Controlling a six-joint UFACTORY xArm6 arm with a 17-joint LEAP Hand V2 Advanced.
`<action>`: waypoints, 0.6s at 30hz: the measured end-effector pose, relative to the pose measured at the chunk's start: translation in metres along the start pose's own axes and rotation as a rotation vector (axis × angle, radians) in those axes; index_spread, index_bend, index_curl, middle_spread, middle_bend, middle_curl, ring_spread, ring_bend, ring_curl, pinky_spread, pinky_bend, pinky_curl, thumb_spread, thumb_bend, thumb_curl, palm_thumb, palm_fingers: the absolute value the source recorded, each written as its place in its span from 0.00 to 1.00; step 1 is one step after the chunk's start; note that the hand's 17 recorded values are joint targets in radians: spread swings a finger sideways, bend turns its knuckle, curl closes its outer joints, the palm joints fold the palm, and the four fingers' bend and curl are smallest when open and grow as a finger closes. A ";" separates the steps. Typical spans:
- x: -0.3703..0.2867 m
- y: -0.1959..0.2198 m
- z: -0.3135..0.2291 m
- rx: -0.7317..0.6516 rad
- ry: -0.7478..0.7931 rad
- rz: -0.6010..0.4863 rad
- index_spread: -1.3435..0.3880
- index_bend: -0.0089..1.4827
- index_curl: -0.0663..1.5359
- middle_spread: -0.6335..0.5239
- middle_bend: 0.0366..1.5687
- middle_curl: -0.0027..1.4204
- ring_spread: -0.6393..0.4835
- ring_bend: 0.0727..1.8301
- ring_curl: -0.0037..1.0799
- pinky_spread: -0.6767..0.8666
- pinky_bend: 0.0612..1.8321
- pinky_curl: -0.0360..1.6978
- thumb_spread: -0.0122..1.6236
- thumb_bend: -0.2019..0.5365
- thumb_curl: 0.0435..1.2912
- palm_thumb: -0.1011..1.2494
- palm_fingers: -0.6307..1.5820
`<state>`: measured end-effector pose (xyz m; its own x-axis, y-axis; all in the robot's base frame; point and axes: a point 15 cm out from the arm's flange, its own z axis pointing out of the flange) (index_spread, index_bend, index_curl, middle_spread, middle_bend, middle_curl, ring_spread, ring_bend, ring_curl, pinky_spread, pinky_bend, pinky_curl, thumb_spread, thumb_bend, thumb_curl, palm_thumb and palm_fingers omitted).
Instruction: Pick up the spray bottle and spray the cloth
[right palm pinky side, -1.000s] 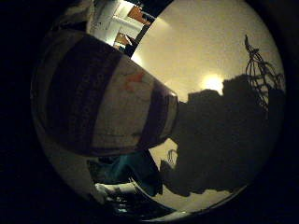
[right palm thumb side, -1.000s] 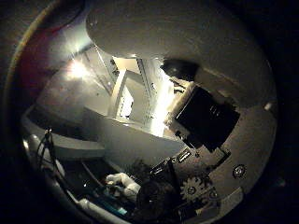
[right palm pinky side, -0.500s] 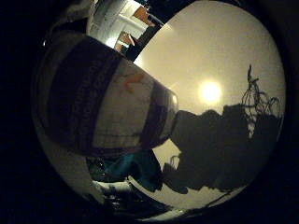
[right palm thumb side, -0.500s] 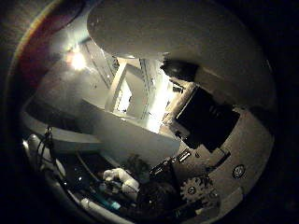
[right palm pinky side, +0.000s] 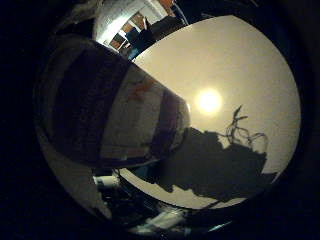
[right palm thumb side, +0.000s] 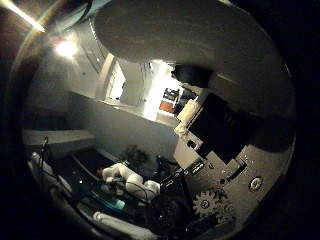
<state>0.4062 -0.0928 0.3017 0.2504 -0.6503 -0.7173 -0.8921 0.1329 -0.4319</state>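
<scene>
The spray bottle (right palm pinky side: 110, 105) fills much of the right little finger side palm view, close to the palm; its pale body carries a purple label with a small orange mark. In the right thumb side palm view its white rounded surface (right palm thumb side: 180, 35) spans one edge of the picture. My hand (right palm thumb side: 215, 150) shows there as black, white and geared parts curled against the bottle. The bottle hangs above a white table (right palm pinky side: 230, 70). I cannot make out for certain whether the cloth shows in the thumb side view.
The hand's shadow (right palm pinky side: 220, 160) falls on the table next to a bright light reflection (right palm pinky side: 208, 100). The thumb side view looks out into a room with a lit doorway (right palm thumb side: 160, 95), a low pale wall (right palm thumb side: 120, 125) and a ceiling lamp (right palm thumb side: 65, 47).
Both pictures have shifted, so the hand has turned. The bottle stays fixed against the palm. The table's light reflection and the shadow sit elsewhere in view.
</scene>
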 end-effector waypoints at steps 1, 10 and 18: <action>-0.004 -0.001 0.001 -0.017 0.024 -0.015 0.67 0.81 0.54 0.43 0.85 0.59 0.37 0.72 0.76 0.29 0.55 0.76 0.67 0.26 0.30 0.87 0.79; -0.035 -0.006 0.011 -0.232 0.292 -0.179 0.67 0.82 0.53 0.43 0.86 0.58 0.37 0.72 0.76 0.29 0.55 0.77 0.67 0.25 0.29 0.87 0.79; -0.061 -0.010 0.030 -0.459 0.528 -0.271 0.68 0.82 0.52 0.43 0.86 0.57 0.37 0.71 0.77 0.29 0.56 0.76 0.67 0.25 0.30 0.86 0.79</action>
<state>0.4112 -0.0320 0.3334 0.3728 -0.9036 -0.2108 -0.9212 -0.3331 -0.2012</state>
